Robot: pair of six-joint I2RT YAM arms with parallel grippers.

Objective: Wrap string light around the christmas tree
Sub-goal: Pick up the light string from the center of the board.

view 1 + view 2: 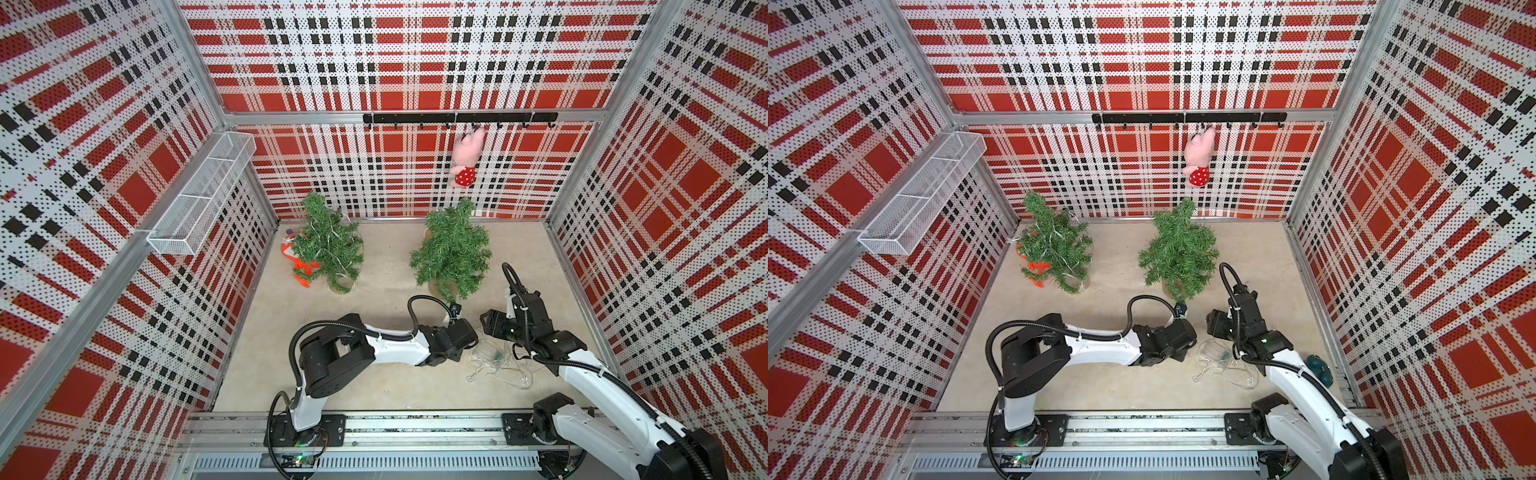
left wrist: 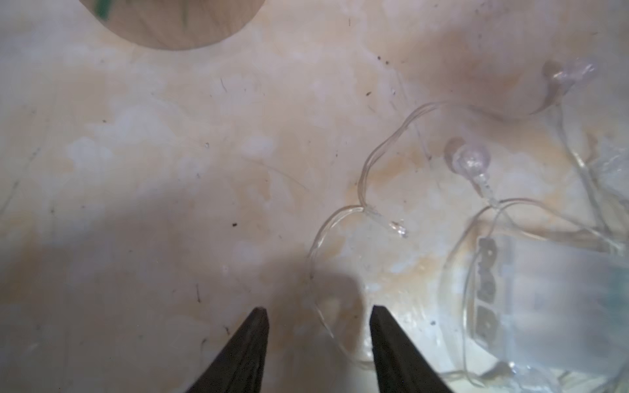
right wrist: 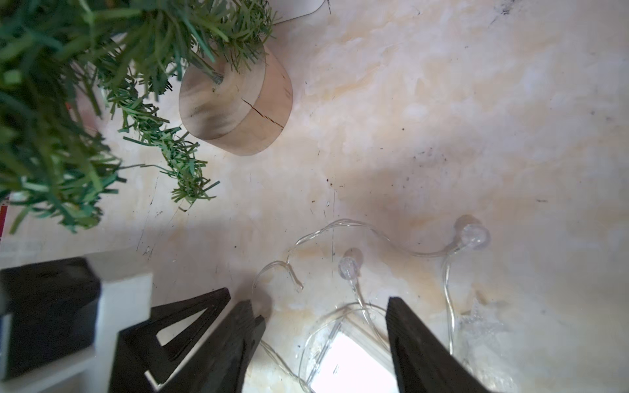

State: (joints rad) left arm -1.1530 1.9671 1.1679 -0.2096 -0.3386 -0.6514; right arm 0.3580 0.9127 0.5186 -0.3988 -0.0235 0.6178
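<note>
Near edge: both arms reach in over the beige desk (image 1: 374,374). The left tool (image 2: 317,308) is low over the desk with its jaws partly apart and nothing clamped. A clear loop of wire lies on the desk in the gap between them. The right tool (image 3: 320,301) has wide jaws and holds nothing. It hangs over the pile, just beside the left tool.

The string light (image 1: 498,361) is a loose clear tangle on the desk between and under the two tools, with round bulbs (image 3: 471,234) lying flat. A clear plastic box (image 2: 544,289) sits in the tangle. None of the string is on the tree.

Just past the tools stands the bare christmas tree (image 1: 451,249), upright on a round wooden base (image 3: 235,109). Its lowest branches are near the left arm's wrist.

Farther back, toward the left wall, a second tree (image 1: 326,245) has pale strands draped over it. An orange item (image 1: 301,270) is partly hidden behind it.

On the back wall a pink plush (image 1: 467,158) hangs from a black hook rail (image 1: 457,117). A white mesh basket (image 1: 203,191) is mounted on the left wall.
</note>
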